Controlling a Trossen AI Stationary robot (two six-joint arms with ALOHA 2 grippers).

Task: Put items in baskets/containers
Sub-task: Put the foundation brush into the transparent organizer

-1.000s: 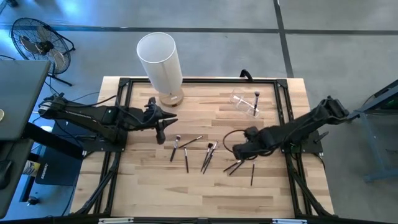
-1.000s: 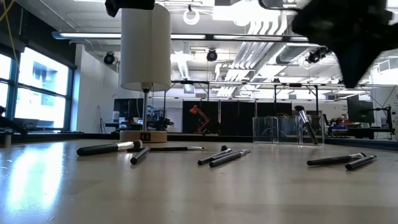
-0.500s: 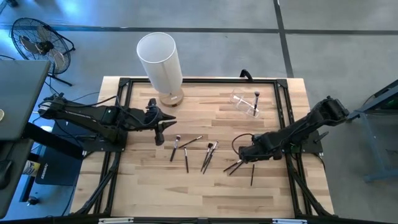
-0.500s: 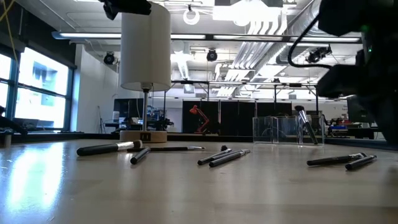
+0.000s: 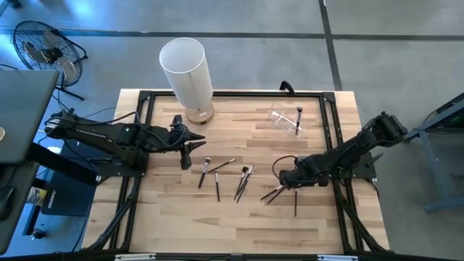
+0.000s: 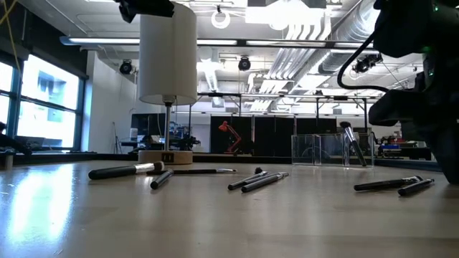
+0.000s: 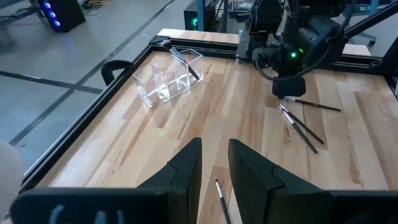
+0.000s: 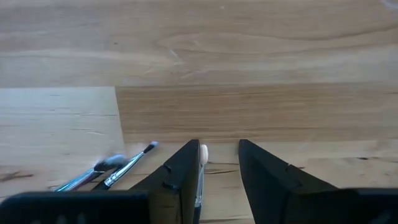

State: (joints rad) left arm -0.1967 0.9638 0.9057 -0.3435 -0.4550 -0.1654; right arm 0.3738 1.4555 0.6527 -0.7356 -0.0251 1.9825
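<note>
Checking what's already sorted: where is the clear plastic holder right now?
In the high view, the clear plastic holder sits on the table's far right part, one makeup brush standing in it, beyond the right gripper.

Even, bright light falls from overhead; ceiling strip lamps (image 6: 308, 29) glare white in the low view, and a window (image 6: 39, 107) at the side blows out, laying a pale sheen on the desk (image 6: 215, 222). Shadows under the brushes are faint and short. The right arm (image 6: 419, 86) close to the low camera looks soft, probably out of focus.
</note>
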